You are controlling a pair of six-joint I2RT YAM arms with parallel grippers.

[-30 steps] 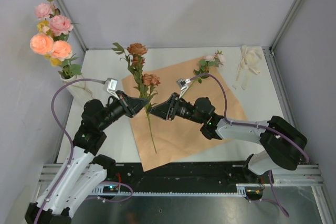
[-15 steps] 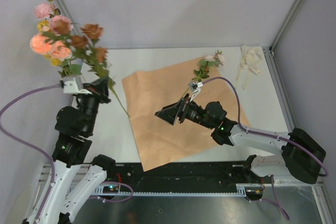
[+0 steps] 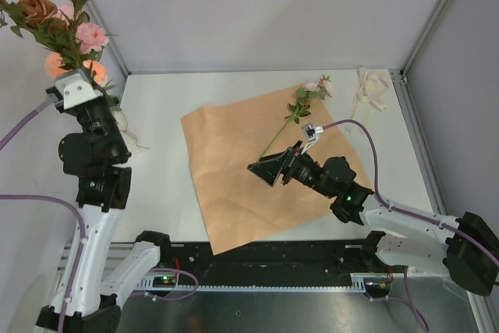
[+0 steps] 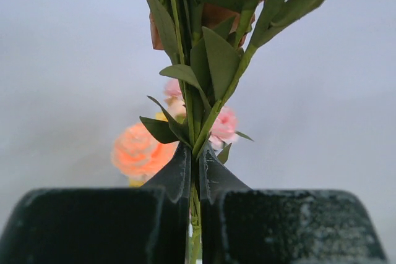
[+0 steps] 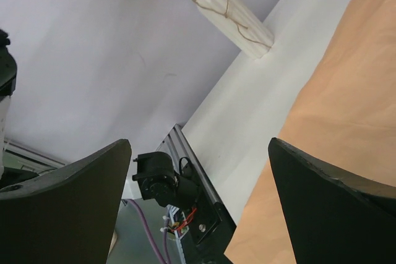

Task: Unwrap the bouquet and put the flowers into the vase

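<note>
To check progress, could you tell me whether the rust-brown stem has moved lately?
Yes: the rust-brown stem, held by the left pincer, went from the orange paper leftward, toward the vase.

The left arm is held steeply upright at the left side, and the left gripper [image 4: 197, 170] is pointed upward with its jaws pinched on a stem of the flowers [image 4: 216, 60] (only a thin slit is left between them). The right arm is stretched low and forward, and the right gripper [image 3: 263, 169] is aimed leftward with its jaws spread wide.
</note>
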